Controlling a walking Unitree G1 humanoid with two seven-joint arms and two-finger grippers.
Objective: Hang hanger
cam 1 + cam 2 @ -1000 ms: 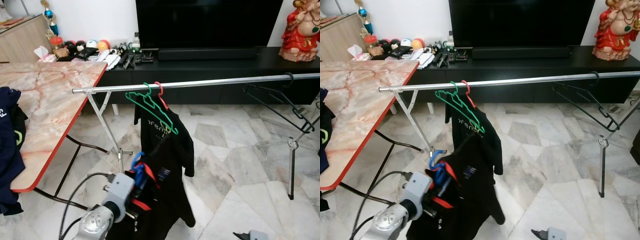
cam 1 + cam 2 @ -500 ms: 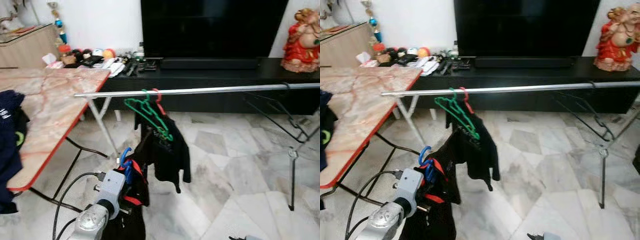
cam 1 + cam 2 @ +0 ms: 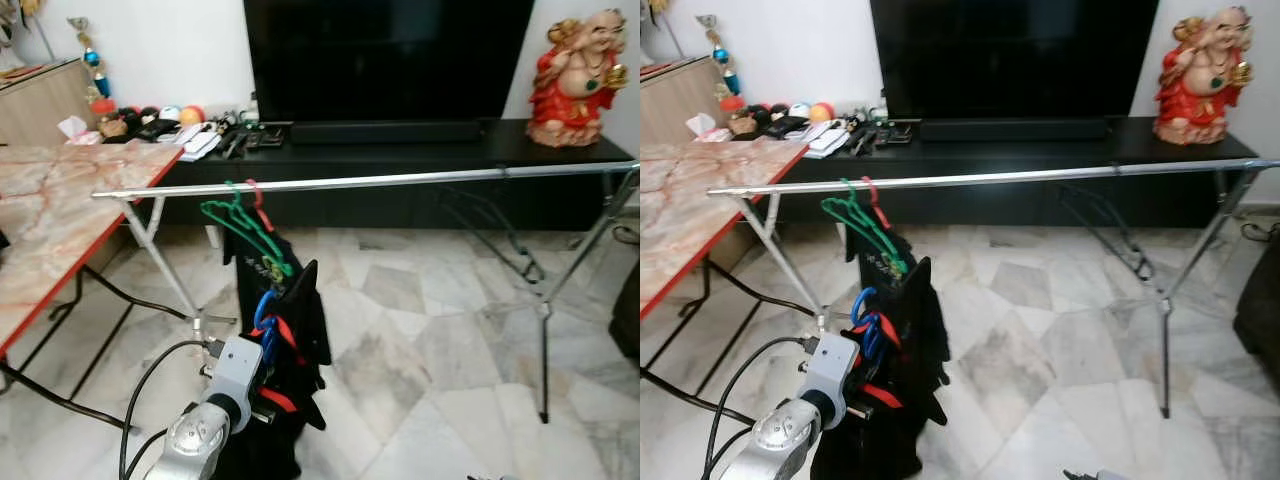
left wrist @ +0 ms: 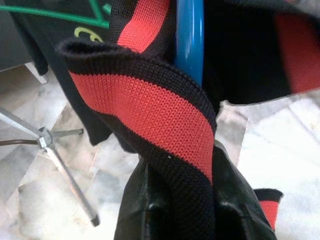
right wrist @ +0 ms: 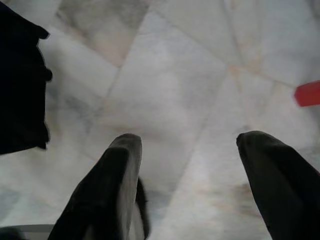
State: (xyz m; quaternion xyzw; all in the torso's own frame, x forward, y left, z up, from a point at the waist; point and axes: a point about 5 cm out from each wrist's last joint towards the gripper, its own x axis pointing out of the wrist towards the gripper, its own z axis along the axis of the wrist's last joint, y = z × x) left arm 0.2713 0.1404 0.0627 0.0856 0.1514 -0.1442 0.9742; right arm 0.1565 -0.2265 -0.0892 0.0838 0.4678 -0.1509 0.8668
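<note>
Blue hanger [image 3: 264, 312] with black garment [image 3: 296, 340] clamped in left gripper [image 4: 182, 200], near and below rail [image 3: 400, 180]. Carry step underway; hook must be lifted over rail. Right gripper [image 5: 190, 175] held apart, idle.

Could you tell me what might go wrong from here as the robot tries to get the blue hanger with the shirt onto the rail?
1. The left hand grips the blue hanger through the shirt's red-and-black collar, so the hanger might slip or twist.
2. The hanger is low, well below the rail; on the way up its hook could catch the green hanger or the red hanger.
3. The dangling black shirt may snag the rack's leg.
</note>
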